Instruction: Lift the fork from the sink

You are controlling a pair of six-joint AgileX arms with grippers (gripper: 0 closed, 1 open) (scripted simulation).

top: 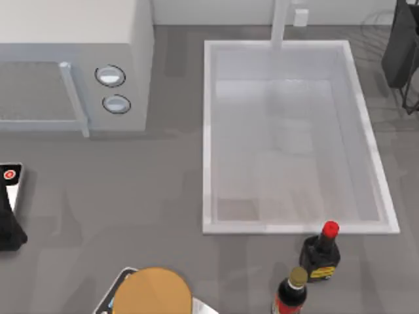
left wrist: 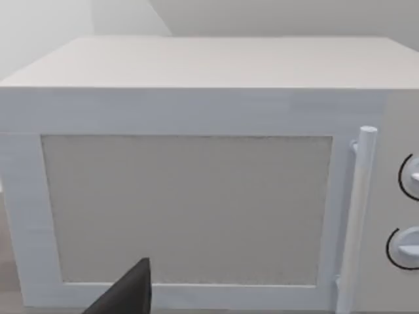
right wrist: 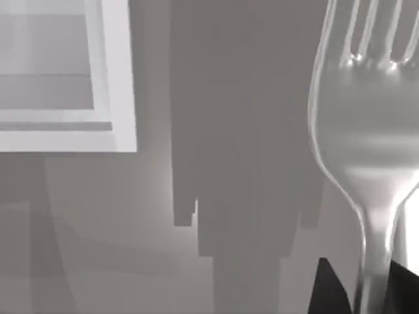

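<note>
The sink (top: 209, 131) is a large light-grey basin with a whitish rim at the middle right of the table, and its floor is bare. The fork (right wrist: 360, 131) is silver and hangs close in the right wrist view, tines away from the wrist. My right gripper (right wrist: 366, 297) is shut on its handle, and it hangs above grey counter outside a corner of the sink (right wrist: 118, 78). In the top view my right arm (top: 400, 55) is out of sight. My left arm (top: 8, 219) is parked at the left edge.
A grey microwave (top: 72, 65) with two dials stands at the back left, and the left wrist view faces its door (left wrist: 190, 209). Two dark bottles (top: 321, 252) (top: 291, 291) stand in front of the sink. A round tan object (top: 154, 291) lies at the front edge. A faucet (top: 280, 26) rises behind the sink.
</note>
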